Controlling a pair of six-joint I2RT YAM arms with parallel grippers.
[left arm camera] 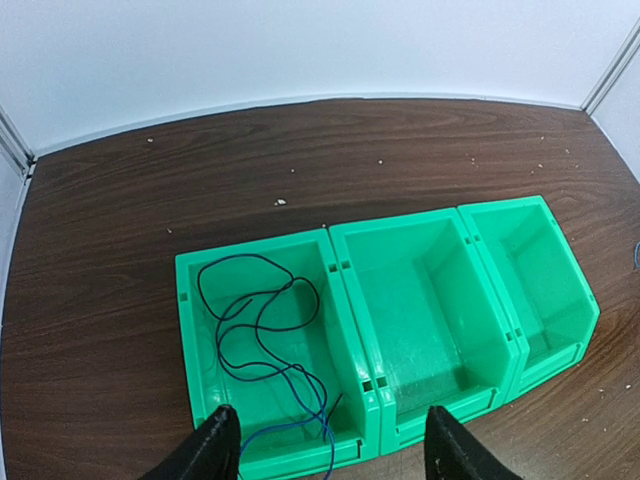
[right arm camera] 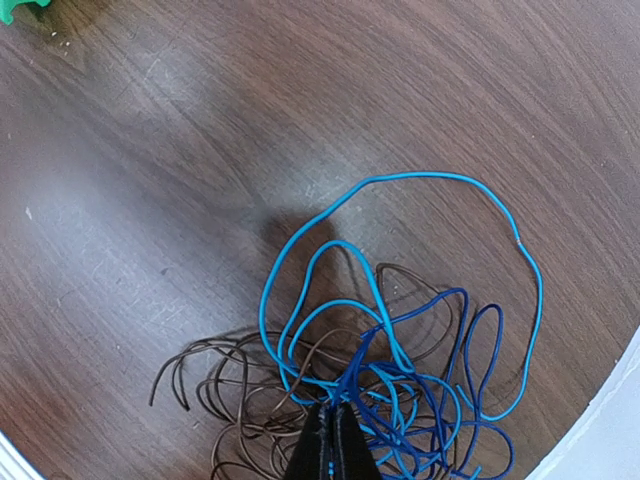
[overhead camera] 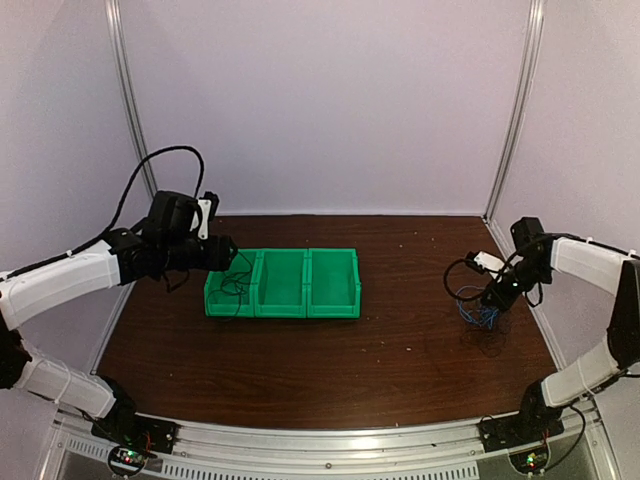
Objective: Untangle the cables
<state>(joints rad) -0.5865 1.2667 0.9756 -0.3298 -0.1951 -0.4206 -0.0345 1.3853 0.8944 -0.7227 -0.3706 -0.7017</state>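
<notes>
A tangle of cables (right arm camera: 400, 330) lies on the dark wood table at the far right: a light blue one (right arm camera: 410, 177), dark blue ones (right arm camera: 478, 345) and thin brown ones (right arm camera: 225, 385). My right gripper (right arm camera: 335, 410) is shut at the tangle's middle, with a dark blue strand pinched between its tips; in the top view it (overhead camera: 490, 302) sits right over the pile (overhead camera: 484, 320). One separate dark cable (left arm camera: 262, 335) lies coiled in the left green bin. My left gripper (left arm camera: 330, 445) hovers open above that bin's near edge, holding nothing.
Three joined green bins (overhead camera: 282, 312) stand left of the table's centre; the middle bin (left arm camera: 420, 300) and right bin (left arm camera: 535, 275) hold nothing. White walls and metal posts close the table off at the back and sides.
</notes>
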